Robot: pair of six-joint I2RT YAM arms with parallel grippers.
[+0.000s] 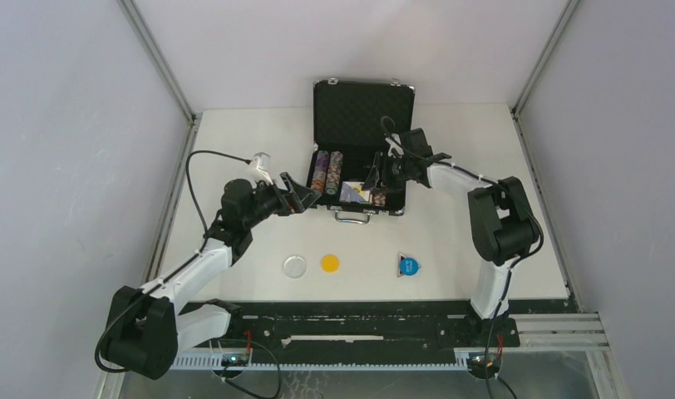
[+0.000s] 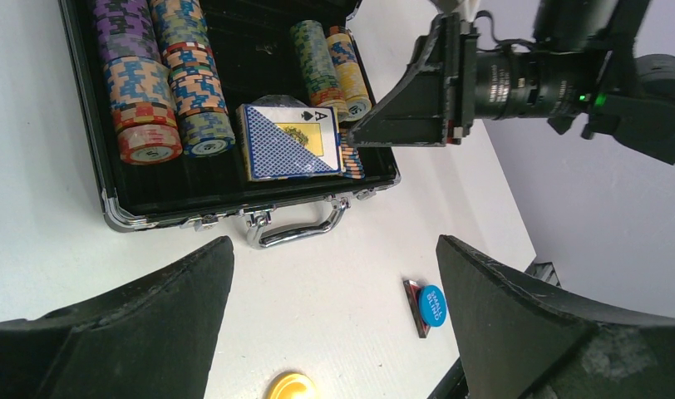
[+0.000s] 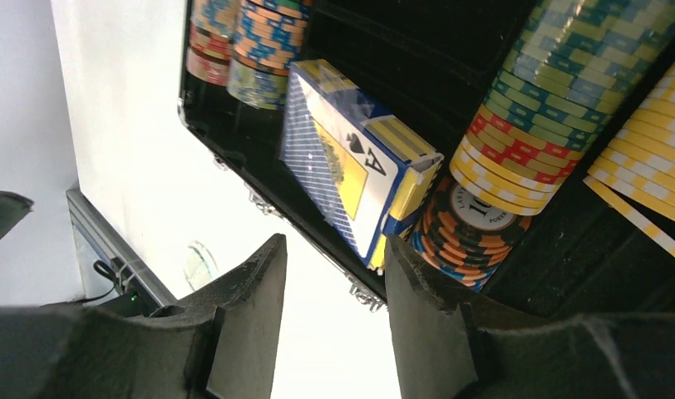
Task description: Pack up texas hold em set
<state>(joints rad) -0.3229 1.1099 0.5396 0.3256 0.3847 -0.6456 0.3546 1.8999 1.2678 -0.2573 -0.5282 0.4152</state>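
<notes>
The black briefcase (image 1: 398,202) lies open at the back middle of the table, lid upright. Rolls of multicoloured chips (image 1: 326,169) lie in its left half, more chips (image 3: 517,133) in its right half, and the card deck (image 1: 351,193) between them. My right gripper (image 1: 375,179) is open and empty over the case's right half, beside the deck (image 3: 351,166). My left gripper (image 1: 307,195) is open and empty just outside the case's front left corner. In the left wrist view the left gripper (image 2: 334,249) hangs above the bare table in front of the handle (image 2: 297,230).
A clear token (image 1: 295,266), a yellow token (image 1: 330,263) and a blue "small blind" token (image 1: 408,265) on a red piece lie on the white table in front of the case. Grey walls close in the table on both sides.
</notes>
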